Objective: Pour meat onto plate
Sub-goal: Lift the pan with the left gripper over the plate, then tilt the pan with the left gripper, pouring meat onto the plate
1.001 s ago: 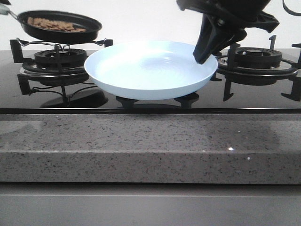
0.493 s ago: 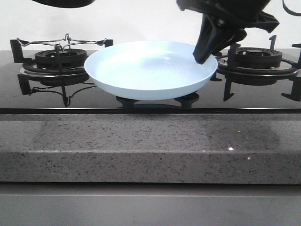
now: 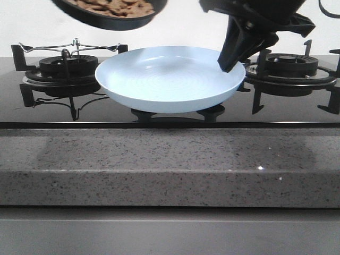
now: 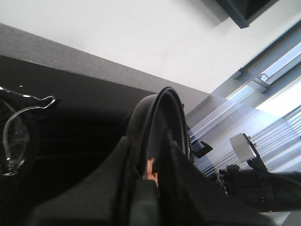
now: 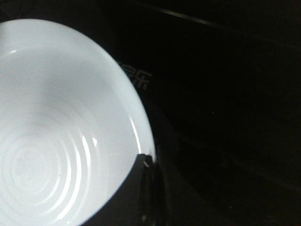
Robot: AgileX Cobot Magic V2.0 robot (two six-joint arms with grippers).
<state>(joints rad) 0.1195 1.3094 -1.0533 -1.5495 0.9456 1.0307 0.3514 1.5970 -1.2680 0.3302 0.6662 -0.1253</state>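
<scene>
**Pan up high, plate waiting underneath**

The pan [image 3: 109,11] hangs at the top left of the front view with the meat [image 3: 114,5] lying in it as a brown heap, none of it out yet. The plate [image 3: 170,77] sits bare on the hob between the two burners, a little right of the pan and well below it. The right gripper [image 3: 232,59] has its fingers pinched on the plate's right rim, steadying it.

How to do this well, as I judge it: bring the pan's lip over the middle of the plate first, then tip it slowly, lip low, so the pieces slide rather than drop. From this height they could bounce over the shallow rim onto the hob. The right arm should hold firm, since a plate that shifts mid-pour loses the catch.

Now the views. The left wrist view shows the left gripper [image 4: 148,176] clamped on the pan edge-on, with a sliver of orange between the fingers; the front view cuts that grip off entirely. The right wrist view shows a fingertip [image 5: 143,162] on the rim and the ringed plate floor, clean and bright. Only the front view shows pan against plate.
</scene>
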